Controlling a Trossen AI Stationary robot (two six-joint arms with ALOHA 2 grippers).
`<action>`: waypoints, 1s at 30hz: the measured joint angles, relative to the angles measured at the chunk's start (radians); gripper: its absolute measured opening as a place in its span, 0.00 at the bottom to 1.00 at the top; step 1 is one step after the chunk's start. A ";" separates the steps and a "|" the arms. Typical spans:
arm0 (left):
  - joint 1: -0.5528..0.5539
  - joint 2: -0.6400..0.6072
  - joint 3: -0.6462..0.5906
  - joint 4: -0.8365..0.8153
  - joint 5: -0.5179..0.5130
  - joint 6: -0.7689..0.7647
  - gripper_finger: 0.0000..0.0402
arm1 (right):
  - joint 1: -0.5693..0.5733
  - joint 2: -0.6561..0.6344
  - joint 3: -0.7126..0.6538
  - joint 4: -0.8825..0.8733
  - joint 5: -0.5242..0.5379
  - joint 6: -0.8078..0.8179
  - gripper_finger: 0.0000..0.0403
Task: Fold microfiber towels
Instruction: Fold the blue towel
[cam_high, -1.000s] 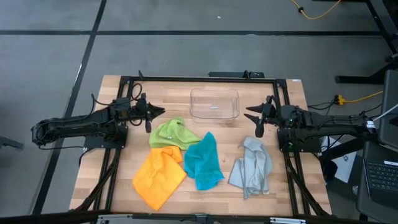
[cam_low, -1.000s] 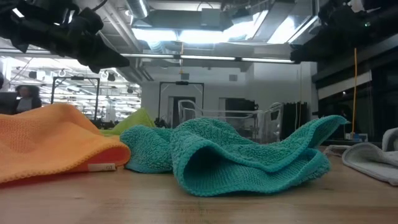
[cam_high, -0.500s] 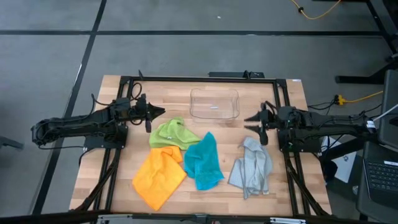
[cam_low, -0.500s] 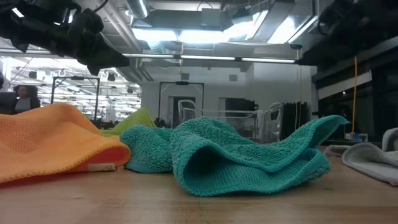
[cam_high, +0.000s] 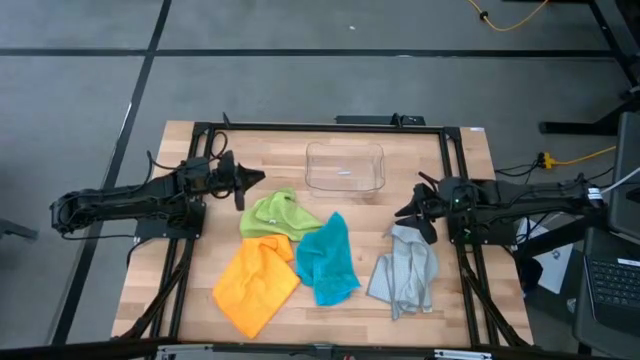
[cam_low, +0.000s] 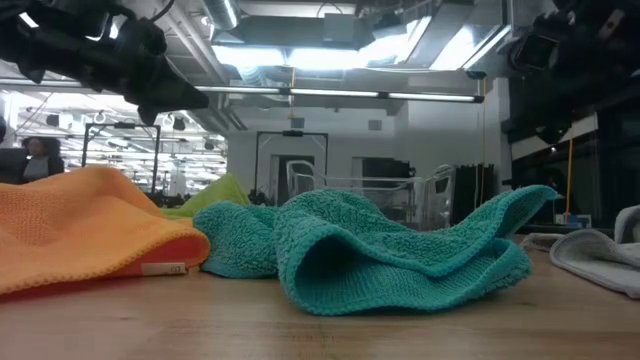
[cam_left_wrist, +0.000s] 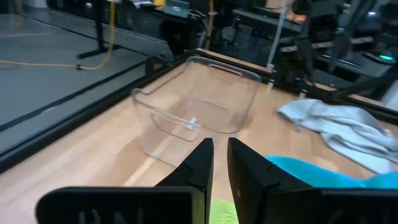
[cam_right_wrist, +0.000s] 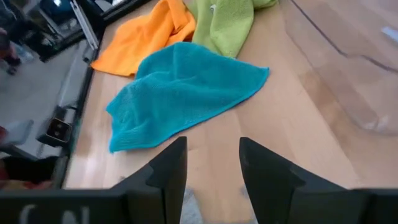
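Note:
Four microfiber towels lie crumpled on the wooden table: lime green (cam_high: 278, 213), orange (cam_high: 255, 285), teal (cam_high: 328, 260) and pale grey-blue (cam_high: 405, 270). The orange towel's far corner touches the green one, and the teal lies beside both. My left gripper (cam_high: 255, 182) hovers shut, with nothing in it, above the table just far-left of the green towel; its wrist view shows a thin slit between the fingers (cam_left_wrist: 221, 155). My right gripper (cam_high: 405, 212) hangs open and tipped down over the grey towel's far-left corner, its fingers (cam_right_wrist: 212, 162) holding nothing.
A clear plastic bin (cam_high: 345, 167) stands at the table's far middle, between the two grippers and beyond the towels. Black frame rails (cam_high: 320, 128) run along the table's far edge and sides. Bare wood shows between the teal and grey towels (cam_high: 370, 240).
My right gripper has moved a little toward the table's near edge and down toward the grey towel's far corner, rolling and tipping its fingers downward. It has stayed open. The towels have not moved.

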 joint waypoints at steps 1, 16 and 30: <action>0.000 0.000 0.000 0.002 -0.008 0.000 0.10 | 0.000 0.020 0.000 0.022 0.002 -0.028 0.37; 0.000 0.000 0.000 0.025 -0.039 0.000 0.10 | 0.125 0.448 0.128 0.275 -0.135 -0.303 0.37; 0.000 0.000 0.000 0.021 -0.039 -0.004 0.10 | 0.399 0.660 0.452 -0.042 0.135 -0.404 0.37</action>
